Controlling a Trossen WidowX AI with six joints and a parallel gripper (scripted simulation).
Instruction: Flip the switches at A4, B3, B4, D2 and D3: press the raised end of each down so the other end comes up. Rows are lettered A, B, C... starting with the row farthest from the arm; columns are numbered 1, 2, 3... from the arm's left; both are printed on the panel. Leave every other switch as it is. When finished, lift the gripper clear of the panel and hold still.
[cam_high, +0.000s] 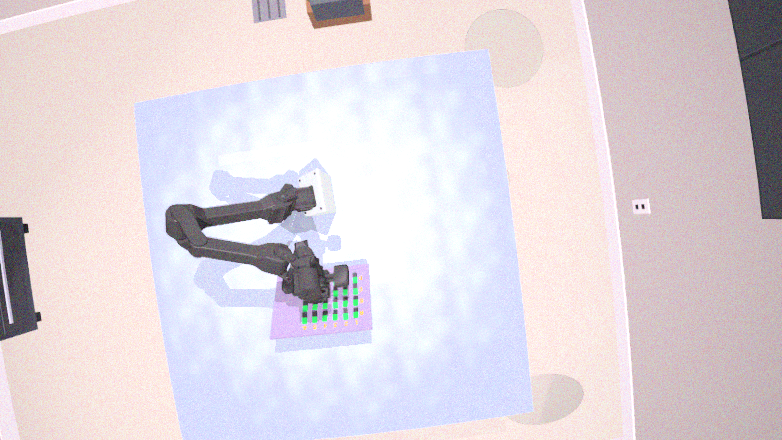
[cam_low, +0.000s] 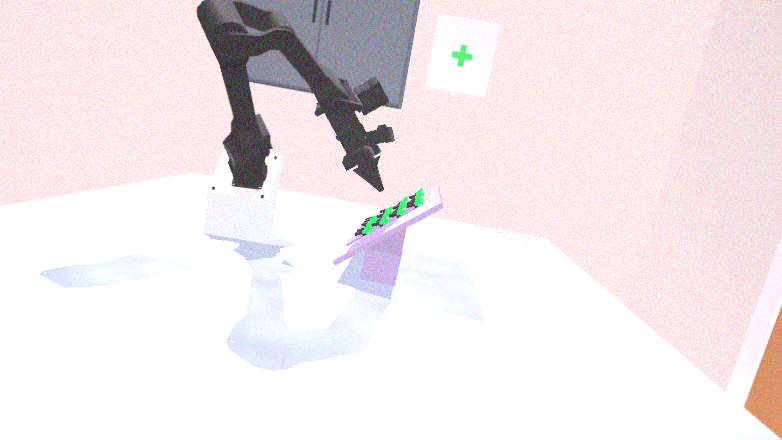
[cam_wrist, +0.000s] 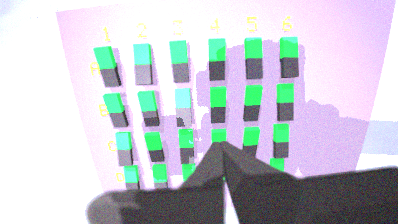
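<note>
A lilac switch panel stands tilted on a lilac block, with rocker switches in rows A to D and columns 1 to 6. My gripper is shut with nothing in it. Its pointed tip hovers a little above the panel, over about C4. In the wrist view, A4 and B4 show green upper halves, and B3 shows a cyan upper half. D2 and D3 are partly hidden by my fingers.
The arm's white base stands behind the panel on the white table. A grey cabinet and a green-cross sign hang on the far wall. The other switches lie close around the tip.
</note>
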